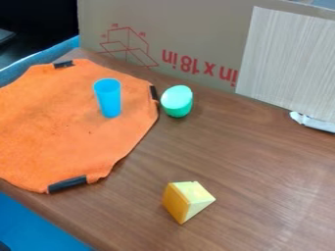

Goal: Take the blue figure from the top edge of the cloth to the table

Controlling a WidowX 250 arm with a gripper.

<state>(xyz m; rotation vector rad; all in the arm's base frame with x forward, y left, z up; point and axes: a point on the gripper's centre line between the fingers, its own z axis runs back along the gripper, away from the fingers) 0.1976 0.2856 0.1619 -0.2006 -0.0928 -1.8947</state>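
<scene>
I cannot tell whether my end effector stands apart or together, nor whether it is clamped on anything. The blue cup (109, 98) I am to take sits on the orange cloth (52, 130), left of the middle in the upper half of the frame. It lies inward from the cloth's upper right edge, with its wider end toward the top of the frame and its narrower end toward the bottom.

The cloth covers much of the left side of the desk (242, 152), running out past the left border of the frame. I see 3 black strips on its rim: the upper strip (63, 64) at the upper left, the right strip (154, 92) near the green object, and the lower strip (66, 184) at the lower left.

Just beside the cloth, to the right of the cup, a rounded green object (177, 104) rests on the bare wood, its paler oval face toward the upper left. At the bottom, a little right of the centre, I have a yellow wedge (188, 200) on the desk, well apart from the cloth, with a deeper orange-yellow side facing left.

Along the back stands a brown cardboard panel (196, 29) with red print. A pale, finely striped panel (288, 59) is at the upper right, with a white object (313, 122) by its lower edge.
</scene>
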